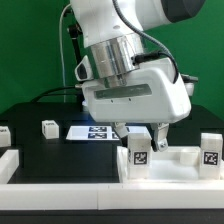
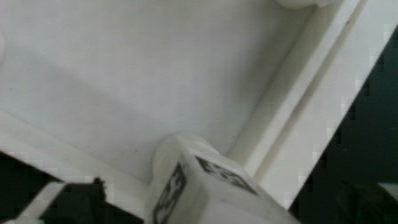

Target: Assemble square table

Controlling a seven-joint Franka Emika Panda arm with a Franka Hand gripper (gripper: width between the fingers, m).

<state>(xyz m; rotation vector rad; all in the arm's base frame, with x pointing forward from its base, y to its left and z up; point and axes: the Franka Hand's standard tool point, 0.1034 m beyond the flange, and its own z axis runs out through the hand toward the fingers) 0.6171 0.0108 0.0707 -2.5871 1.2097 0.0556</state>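
1. Square top (image 1: 172,158) of the table lies rim-up by the near edge of the black tabletop (image 1: 40,150), toward the corner on the exterior view's right.
2. One leg (image 1: 139,152) stands upright at the square top's corner on the exterior view's left. The wrist view shows this leg (image 2: 210,180) close against the raised rim, over the pale floor of the square top (image 2: 160,80).
3. The gripper (image 1: 140,133) hangs straight above that leg with its jaws spread wide to either side. A dark finger (image 2: 57,207) sits apart from the leg, so the claw seems to grip nothing, though the wrist view is blurred.
4. A second leg (image 1: 210,150) stands at the square top's other end; whether it is fitted cannot be told. Two loose legs (image 1: 48,128) (image 1: 4,135) wait near the edge on the exterior view's left, and the marker board (image 1: 95,132) lies mid-table.
5. The step in hand looks like fitting this leg into its corner. The next move likely calls for lowering squarely over the leg, closing on it and turning it home without tipping it.
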